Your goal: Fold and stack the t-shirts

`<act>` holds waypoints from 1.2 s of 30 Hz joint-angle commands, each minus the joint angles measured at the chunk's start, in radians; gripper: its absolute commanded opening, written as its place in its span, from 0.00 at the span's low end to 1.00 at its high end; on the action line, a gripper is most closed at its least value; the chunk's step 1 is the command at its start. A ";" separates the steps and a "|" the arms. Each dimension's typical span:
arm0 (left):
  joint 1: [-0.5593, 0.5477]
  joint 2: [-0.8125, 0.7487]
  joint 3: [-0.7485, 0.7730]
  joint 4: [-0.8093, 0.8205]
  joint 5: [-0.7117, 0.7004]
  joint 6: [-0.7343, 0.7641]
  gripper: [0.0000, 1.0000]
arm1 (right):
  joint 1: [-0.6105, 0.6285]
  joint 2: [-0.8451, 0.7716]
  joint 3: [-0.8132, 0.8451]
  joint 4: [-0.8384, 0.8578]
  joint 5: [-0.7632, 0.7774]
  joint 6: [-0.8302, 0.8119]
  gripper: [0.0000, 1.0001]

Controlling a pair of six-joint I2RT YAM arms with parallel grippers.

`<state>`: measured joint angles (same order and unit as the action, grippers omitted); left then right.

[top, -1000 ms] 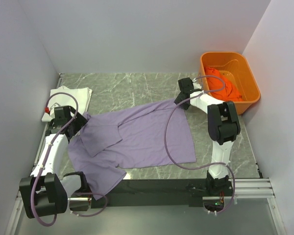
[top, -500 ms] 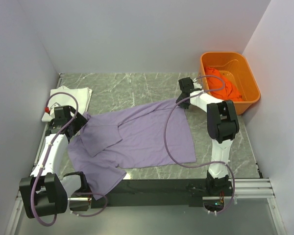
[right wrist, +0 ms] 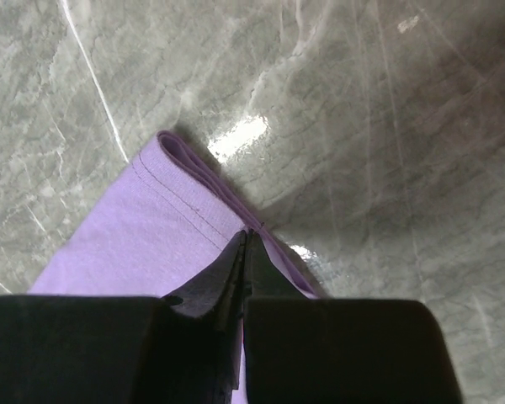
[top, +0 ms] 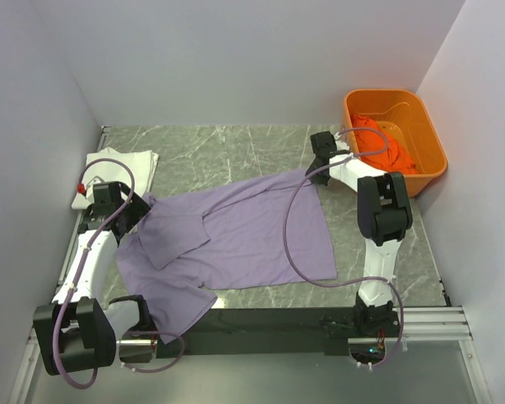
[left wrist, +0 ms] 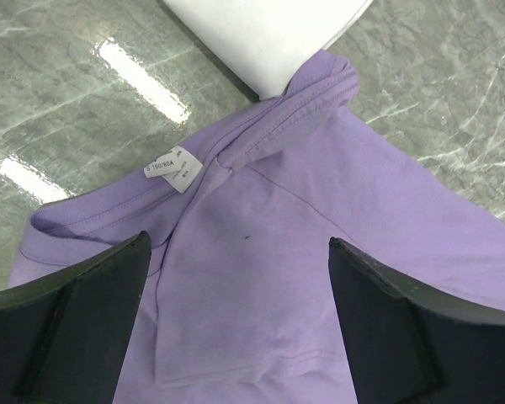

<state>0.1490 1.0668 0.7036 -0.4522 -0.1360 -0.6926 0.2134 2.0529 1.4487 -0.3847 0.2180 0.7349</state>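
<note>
R gripper nudged right, pinching lavender shirt hem.

Purple t-shirt: soft matt cloth, wrinkled, stitched hems, small white printed label at the collar. White t-shirt: matt cloth, smooth. Orange t-shirt: crumpled matt cloth. Tub: smooth orange plastic, slight shine. Table: grey-green marble look, smooth, glossy, glare patches. Left gripper fingers: black, matt, plastic-looking. Right gripper fingers: same, faint sheen. Cables: smooth, purple. Rail: bare silver metal. Walls: plain matt white.
</note>
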 commanded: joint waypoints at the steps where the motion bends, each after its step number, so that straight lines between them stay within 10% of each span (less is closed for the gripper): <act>1: -0.002 0.001 0.027 0.029 -0.001 0.010 0.92 | -0.019 -0.066 0.062 -0.049 0.018 -0.052 0.00; 36: -0.015 0.056 0.033 0.024 0.056 0.039 0.89 | -0.043 -0.205 0.117 -0.232 -0.069 -0.173 0.00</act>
<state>0.1406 1.1236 0.7036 -0.4522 -0.0937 -0.6727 0.1860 1.9179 1.5291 -0.5953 0.1368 0.5835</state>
